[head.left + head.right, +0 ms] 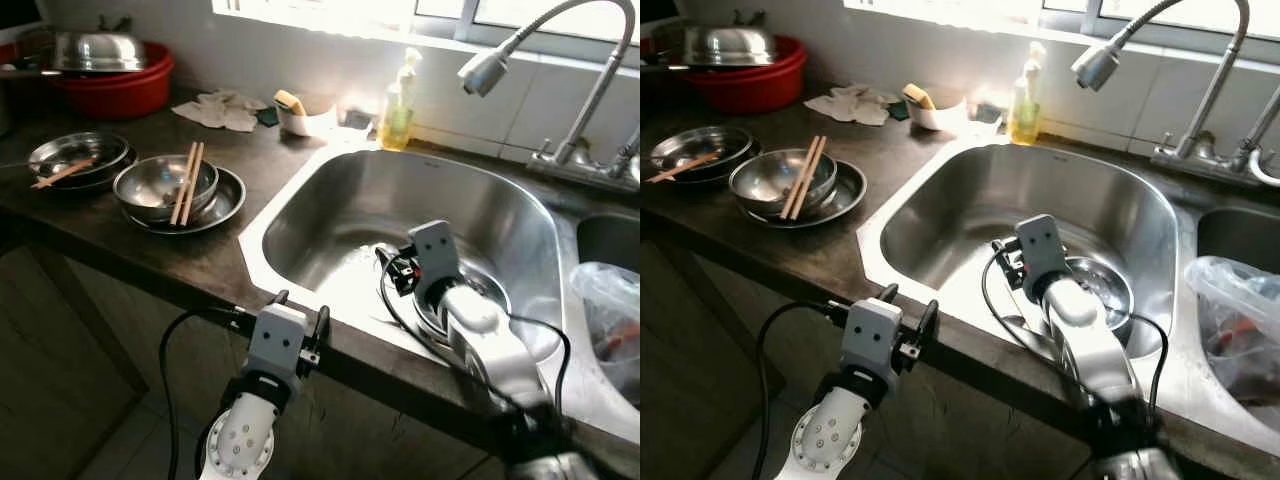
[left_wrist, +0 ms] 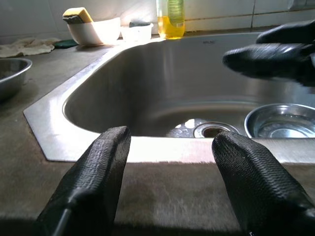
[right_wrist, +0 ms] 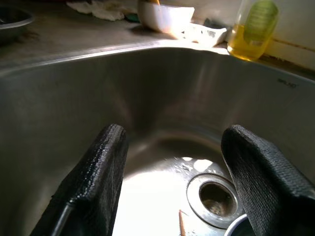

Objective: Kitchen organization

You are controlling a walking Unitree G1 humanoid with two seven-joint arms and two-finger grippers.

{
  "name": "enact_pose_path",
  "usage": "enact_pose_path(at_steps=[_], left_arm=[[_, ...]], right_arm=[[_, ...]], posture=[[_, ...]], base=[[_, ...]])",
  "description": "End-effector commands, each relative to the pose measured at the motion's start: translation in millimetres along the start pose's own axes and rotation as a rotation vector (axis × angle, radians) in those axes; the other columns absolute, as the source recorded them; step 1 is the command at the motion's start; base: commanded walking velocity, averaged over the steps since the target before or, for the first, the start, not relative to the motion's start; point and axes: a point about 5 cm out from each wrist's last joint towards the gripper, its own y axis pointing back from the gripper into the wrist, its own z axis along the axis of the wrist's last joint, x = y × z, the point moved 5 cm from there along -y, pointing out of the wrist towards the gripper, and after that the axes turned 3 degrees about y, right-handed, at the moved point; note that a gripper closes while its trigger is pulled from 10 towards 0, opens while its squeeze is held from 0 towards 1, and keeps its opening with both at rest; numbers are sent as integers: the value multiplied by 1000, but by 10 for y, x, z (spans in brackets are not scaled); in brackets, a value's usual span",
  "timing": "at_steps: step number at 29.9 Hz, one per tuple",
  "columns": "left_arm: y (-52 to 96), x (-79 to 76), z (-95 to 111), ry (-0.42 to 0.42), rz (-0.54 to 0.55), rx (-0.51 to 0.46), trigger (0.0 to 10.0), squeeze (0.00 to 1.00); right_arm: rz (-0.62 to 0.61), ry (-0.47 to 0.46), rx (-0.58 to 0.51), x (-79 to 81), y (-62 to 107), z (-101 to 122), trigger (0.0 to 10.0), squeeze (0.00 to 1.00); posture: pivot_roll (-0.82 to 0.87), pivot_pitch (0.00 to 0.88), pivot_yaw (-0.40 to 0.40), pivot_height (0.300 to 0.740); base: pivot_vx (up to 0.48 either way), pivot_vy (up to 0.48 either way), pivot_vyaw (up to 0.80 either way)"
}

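A steel sink (image 1: 300,195) lies ahead, with a steel bowl (image 1: 1107,288) on its floor next to the drain (image 3: 214,198). My right gripper (image 1: 388,266) is held open over the sink, at about rim height, just left of that bowl, holding nothing; a thin stick tip (image 3: 181,222) lies under it. My left gripper (image 1: 302,310) is open over the sink's near rim, also empty. On the counter to the left, a steel bowl on a plate (image 1: 165,188) carries a pair of chopsticks (image 1: 187,182). Farther left, another steel dish (image 1: 75,158) holds one chopstick.
A red basin with a steel lid (image 1: 115,80) stands at the back left, with a cloth (image 1: 220,110) and a white bowl with a sponge (image 1: 300,112) beside it. A soap bottle (image 1: 397,105) and faucet (image 1: 490,70) stand behind the sink. A plastic bag (image 1: 612,310) lies at right.
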Motion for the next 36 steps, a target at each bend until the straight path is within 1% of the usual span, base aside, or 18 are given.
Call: enact_pose_path(at_steps=[1,2,3,4,5,6,8,10,14,21,24,32,34,36], left_arm=[[-1,-24,-60,9,-7,22,10000,0],[-17,-30,-56,10,-12,17,10000,0],[-17,-30,-56,10,-12,17,10000,0],[-47,-35,-56,10,-19,11,10000,0],[-57,-35,-58,11,-21,11,10000,0],[-57,-35,-58,11,-21,11,10000,0],[-64,-47,-73,13,-28,11,10000,0],[-68,-52,-85,16,-32,13,10000,0],[-75,-64,-111,19,-37,18,10000,0],[-88,-62,-130,23,-38,21,10000,0],[-91,-49,-142,22,-30,24,10000,0],[-76,-47,-168,24,-32,32,10000,0],[-76,-46,-169,25,-32,32,10000,0],[-73,-42,-168,19,-32,31,10000,0]], right_arm=[[-29,-14,-54,-58,56,129,10000,0],[-30,-37,-91,7,157,191,10000,0],[-30,-37,-91,7,157,191,10000,0],[-46,-76,-136,78,320,267,10000,0],[-56,-89,-143,89,367,278,10000,0],[-56,-89,-143,89,367,278,10000,0],[-76,-115,-139,106,476,238,10000,0],[-97,-132,-128,109,549,180,10000,0],[-124,-152,-96,126,645,75,10000,0],[-131,-165,-82,150,675,53,10000,0],[-125,-159,-87,164,669,54,10000,0],[-124,-167,-91,167,636,62,10000,0],[-126,-167,-89,159,628,60,10000,0],[-131,-171,-85,139,613,58,10000,0]], posture=[[196,25,-68,740],[186,11,-56,740],[186,11,-56,740],[176,3,-47,740],[176,3,-47,740],[176,3,-47,740],[169,0,-45,740],[166,0,-41,740],[164,0,-35,740],[163,0,-32,740],[169,0,-35,740],[172,0,-33,740],[172,0,-33,740],[172,0,-35,740]], base=[[0,0,0],[0,0,0],[0,0,0],[0,0,0],[0,0,0],[0,0,0],[0,0,0],[0,0,0],[0,0,0],[0,0,0],[0,349,167],[0,431,791],[0,450,0],[0,0,0]])
